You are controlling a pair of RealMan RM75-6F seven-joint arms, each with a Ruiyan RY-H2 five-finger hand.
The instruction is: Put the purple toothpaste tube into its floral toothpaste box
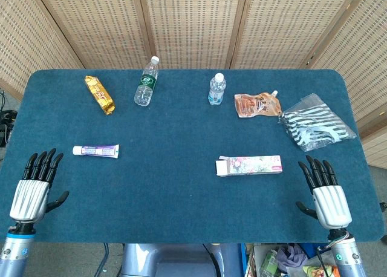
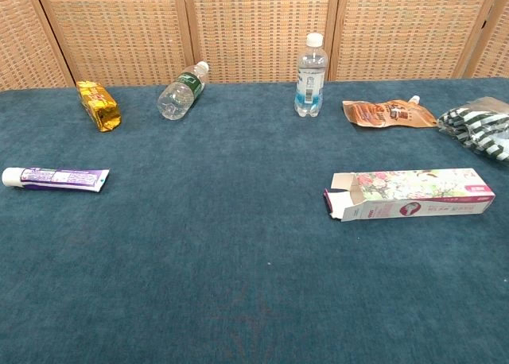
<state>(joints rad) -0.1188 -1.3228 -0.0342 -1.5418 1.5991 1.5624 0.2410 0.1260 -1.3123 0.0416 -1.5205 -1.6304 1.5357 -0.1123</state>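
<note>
The purple toothpaste tube [image 1: 96, 150] [image 2: 55, 178] lies flat on the left side of the blue table, its white cap pointing left. On the right lies the floral toothpaste box [image 1: 249, 166] [image 2: 409, 195], its left end flap open. My left hand [image 1: 35, 189] hovers at the near left edge, below and left of the tube, fingers straight and apart, holding nothing. At the near right edge my right hand [image 1: 325, 195] is open too, just right of the box. Neither hand shows in the chest view.
Along the far side lie a gold snack packet [image 1: 99, 94], a fallen green-label bottle [image 1: 146, 81], an upright small water bottle [image 1: 217, 89], a brown spout pouch [image 1: 257, 104] and a striped bag [image 1: 315, 124]. Woven screens stand behind the table [image 1: 181, 198].
</note>
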